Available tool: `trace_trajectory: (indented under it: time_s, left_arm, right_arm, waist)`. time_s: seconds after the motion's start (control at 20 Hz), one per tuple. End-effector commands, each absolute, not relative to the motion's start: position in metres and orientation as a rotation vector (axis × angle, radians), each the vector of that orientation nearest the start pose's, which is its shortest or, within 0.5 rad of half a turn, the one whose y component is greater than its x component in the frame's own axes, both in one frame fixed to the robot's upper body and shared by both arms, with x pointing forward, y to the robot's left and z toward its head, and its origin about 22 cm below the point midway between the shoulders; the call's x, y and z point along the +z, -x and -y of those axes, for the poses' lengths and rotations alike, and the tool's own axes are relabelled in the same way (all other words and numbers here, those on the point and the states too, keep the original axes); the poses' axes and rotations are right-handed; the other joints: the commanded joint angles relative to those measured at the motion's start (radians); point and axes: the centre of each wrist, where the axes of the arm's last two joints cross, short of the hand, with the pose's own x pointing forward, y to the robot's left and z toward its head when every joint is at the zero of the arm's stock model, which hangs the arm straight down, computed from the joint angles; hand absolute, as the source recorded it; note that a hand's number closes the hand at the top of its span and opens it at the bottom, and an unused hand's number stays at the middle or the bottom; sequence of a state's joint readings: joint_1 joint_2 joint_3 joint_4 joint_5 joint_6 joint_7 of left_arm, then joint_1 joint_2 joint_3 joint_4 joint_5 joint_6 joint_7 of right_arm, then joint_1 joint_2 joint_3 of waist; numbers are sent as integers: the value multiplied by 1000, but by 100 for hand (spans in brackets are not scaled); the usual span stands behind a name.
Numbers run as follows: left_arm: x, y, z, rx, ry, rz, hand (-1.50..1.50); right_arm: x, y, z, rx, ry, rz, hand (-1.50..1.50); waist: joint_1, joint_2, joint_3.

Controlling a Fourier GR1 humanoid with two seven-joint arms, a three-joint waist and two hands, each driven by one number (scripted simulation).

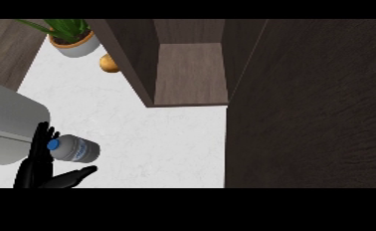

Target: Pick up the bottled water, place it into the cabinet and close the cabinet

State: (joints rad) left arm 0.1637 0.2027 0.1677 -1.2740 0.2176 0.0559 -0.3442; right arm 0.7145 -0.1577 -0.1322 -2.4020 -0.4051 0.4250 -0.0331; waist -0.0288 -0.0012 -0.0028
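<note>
A: How far along is it?
B: Barely starting; the bottled water (pixel 74 149) is standing on the surface (pixel 161 140) at lower left, well apart from the open cabinet (pixel 189 73); placing and closing are both remaining.
A: And the robot hand?
B: The left robot hand (pixel 38 168) is spreading open, fingers touching the bottle's cap end, not curling round it.

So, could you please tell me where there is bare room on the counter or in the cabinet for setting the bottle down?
The cabinet shelf shows bare wood. The white counter is bare between the cabinet's front edge, the open cabinet door and the water bottle. It is crowded at upper left, by the potted plant and a small orange object, and around the left hand.
</note>
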Motion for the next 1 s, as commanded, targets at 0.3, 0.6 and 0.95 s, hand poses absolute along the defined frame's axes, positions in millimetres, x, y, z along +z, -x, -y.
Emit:
trace_trajectory:
  time_s: [0.3,0.6,0.95]
  left_arm:
    - [-117,-172,-342,339,-193,1522,-150]
    - [-142,-175,-339,344,-90,1561,-150]
    - [-157,-186,-320,448,61,1610,150]
  right_arm:
    - [157,-45,284,103,-272,1890,-150]
    - [155,-37,285,114,-279,1877,-150]
    - [145,-41,291,117,-255,1908,-150]
  waist:
    - [13,0,0]
    - [-4,2,-2]
    - [7,3,-1]
